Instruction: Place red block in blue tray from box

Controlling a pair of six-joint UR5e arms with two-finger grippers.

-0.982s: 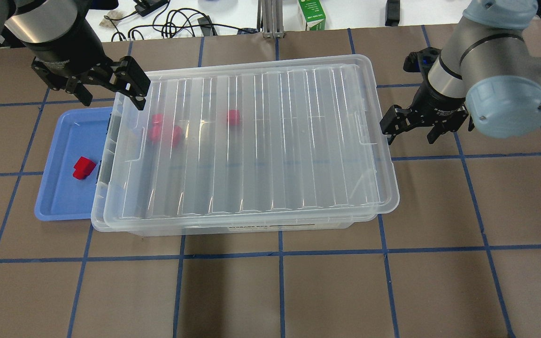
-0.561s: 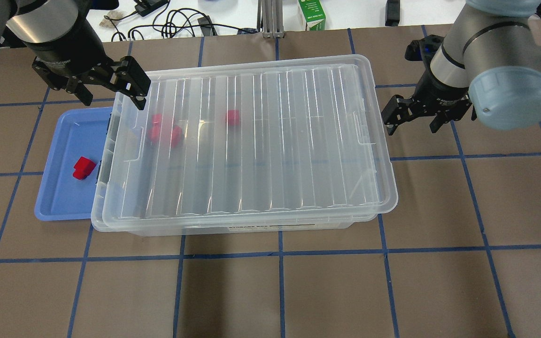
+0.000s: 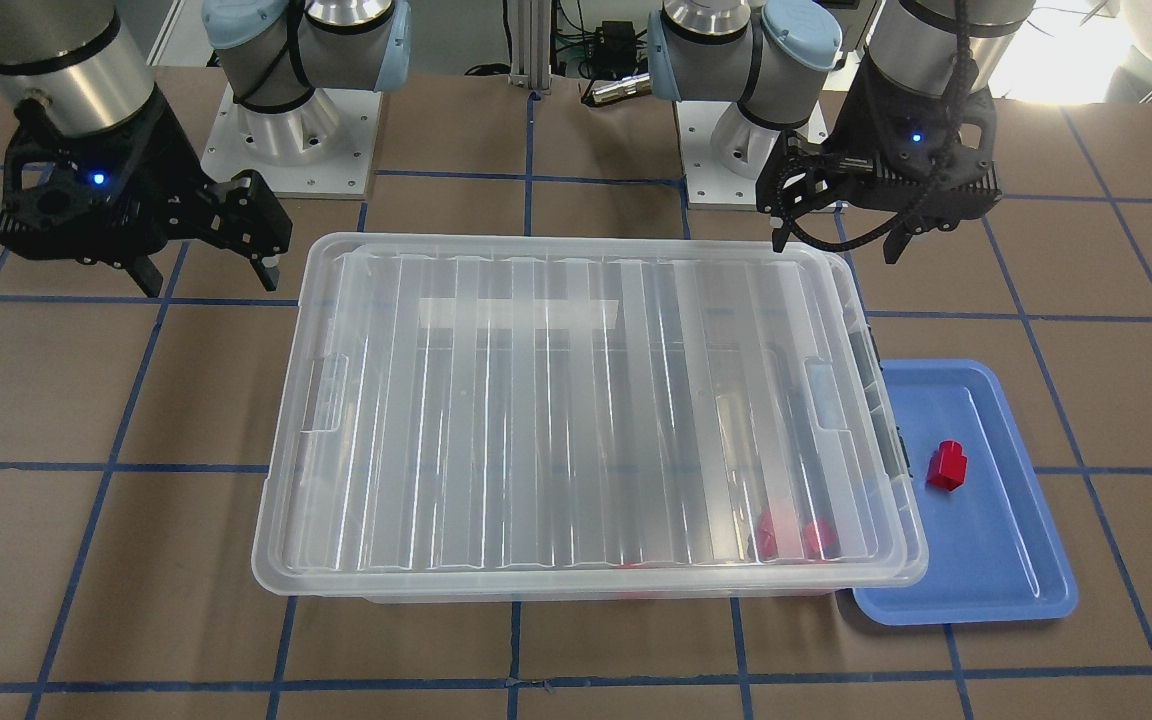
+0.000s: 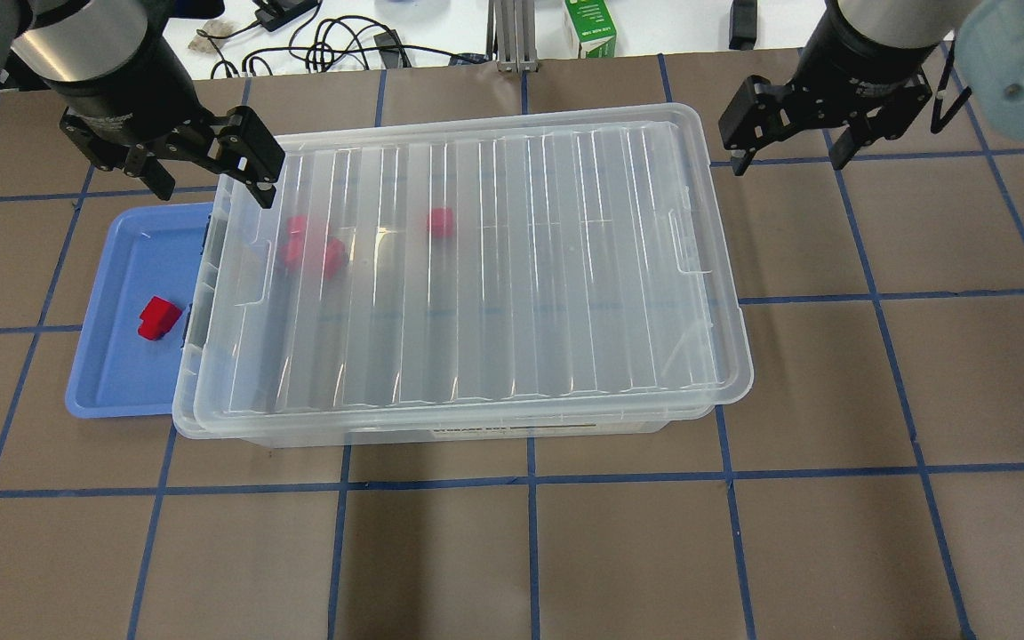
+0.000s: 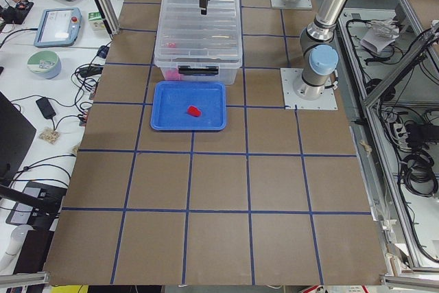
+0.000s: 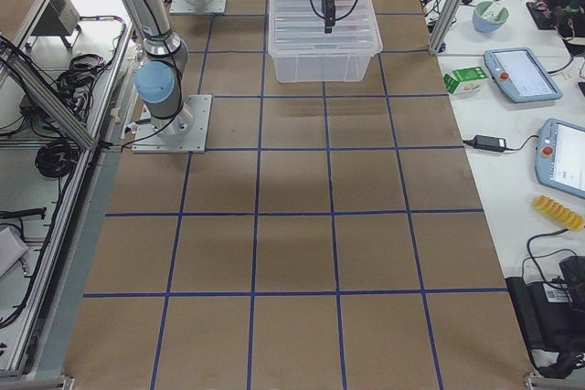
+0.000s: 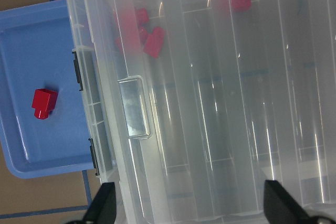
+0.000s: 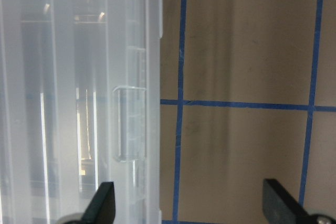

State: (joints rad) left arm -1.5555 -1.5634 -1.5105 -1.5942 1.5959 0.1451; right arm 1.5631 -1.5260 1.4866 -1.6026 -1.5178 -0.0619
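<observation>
The box [image 4: 476,267] is a clear bin with its ribbed lid on, in the middle of the table; it also shows in the front view [image 3: 576,400]. Through the lid I see red blocks [image 4: 312,253] near its left end and one more [image 4: 441,222]. The blue tray [image 4: 121,373] lies against the box's left end and holds one red block [image 4: 159,317], also seen in the left wrist view [image 7: 44,102]. My left gripper [image 4: 210,173] is open and empty high above the box's left end. My right gripper [image 4: 788,158] is open and empty, high above the box's right end.
A green carton [image 4: 589,27] and cables [image 4: 325,44] lie on the white bench past the table's far edge. Two black latches [image 7: 79,72] sit on the box's end by the tray. Brown table with blue tape grid [image 4: 530,533] extends in front of the box.
My right gripper has moved up, still open. The left gripper, the box and the blocks have stayed put.
</observation>
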